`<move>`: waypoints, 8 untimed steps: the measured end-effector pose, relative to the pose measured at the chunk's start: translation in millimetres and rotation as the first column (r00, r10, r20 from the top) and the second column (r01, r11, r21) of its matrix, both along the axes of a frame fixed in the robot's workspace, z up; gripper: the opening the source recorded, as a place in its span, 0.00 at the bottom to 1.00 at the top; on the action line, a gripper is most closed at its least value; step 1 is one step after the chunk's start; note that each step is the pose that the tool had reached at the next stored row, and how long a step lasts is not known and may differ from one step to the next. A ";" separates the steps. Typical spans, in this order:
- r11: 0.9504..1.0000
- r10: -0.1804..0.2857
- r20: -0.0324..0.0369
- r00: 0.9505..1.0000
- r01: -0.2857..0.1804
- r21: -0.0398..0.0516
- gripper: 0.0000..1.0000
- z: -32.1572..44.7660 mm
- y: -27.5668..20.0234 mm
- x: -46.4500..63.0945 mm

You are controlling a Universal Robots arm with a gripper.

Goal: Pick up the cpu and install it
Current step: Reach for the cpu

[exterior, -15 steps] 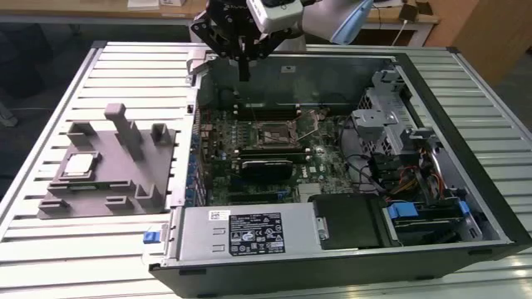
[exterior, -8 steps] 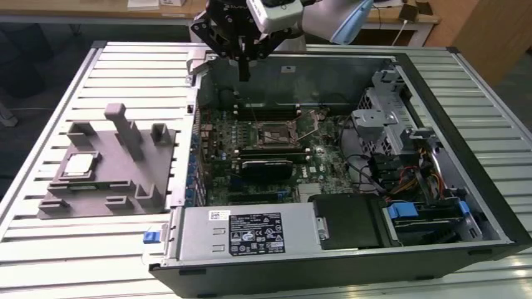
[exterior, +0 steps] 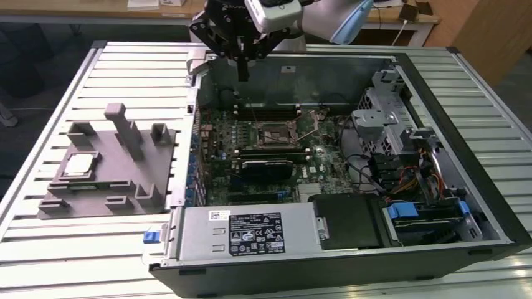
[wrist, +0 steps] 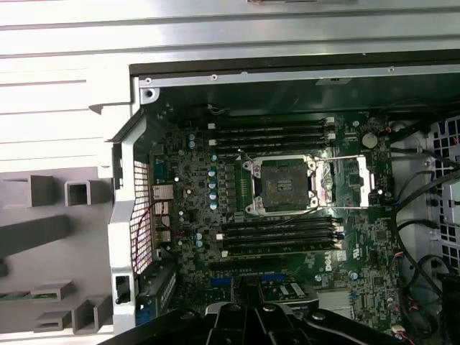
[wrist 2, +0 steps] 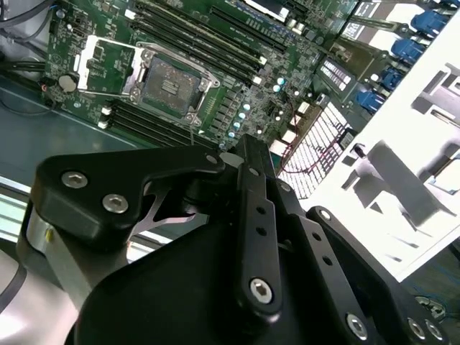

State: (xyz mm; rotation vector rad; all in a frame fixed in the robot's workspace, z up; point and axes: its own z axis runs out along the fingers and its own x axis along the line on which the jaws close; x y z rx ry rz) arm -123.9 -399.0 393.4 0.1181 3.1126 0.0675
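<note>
The cpu (exterior: 79,165) is a small pale square chip lying flat in a recess of the grey plastic block (exterior: 108,165), on the exterior view's left. My gripper (exterior: 243,75) hangs over the far edge of the open computer case, well away from the cpu, with its black fingers (wrist 2: 250,162) pressed together on nothing. The motherboard's socket (exterior: 275,134) stands uncovered with its metal latch frame (wrist: 345,183) swung aside. Both wrist views show the socket (wrist: 280,183) (wrist 2: 169,79) below the gripper.
The computer case (exterior: 432,68) lies open on a slatted metal table (exterior: 124,62). Upright posts (exterior: 124,128) rise from the grey block near the cpu. Inside the case are memory slots (wrist: 277,129), a power supply (exterior: 249,233), a drive cage (exterior: 390,118) and cables (exterior: 390,171).
</note>
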 end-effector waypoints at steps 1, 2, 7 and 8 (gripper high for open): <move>1.000 0.000 0.000 1.000 0.000 0.000 0.11 -0.1 0.0 -1.1; 1.000 0.000 0.000 1.000 0.000 0.000 0.11 -0.1 0.0 -2.4; 1.000 0.000 0.000 1.000 0.000 0.000 0.11 -0.1 0.0 -9.2; 1.000 0.000 0.000 1.000 0.000 0.000 0.11 -0.1 0.1 -10.5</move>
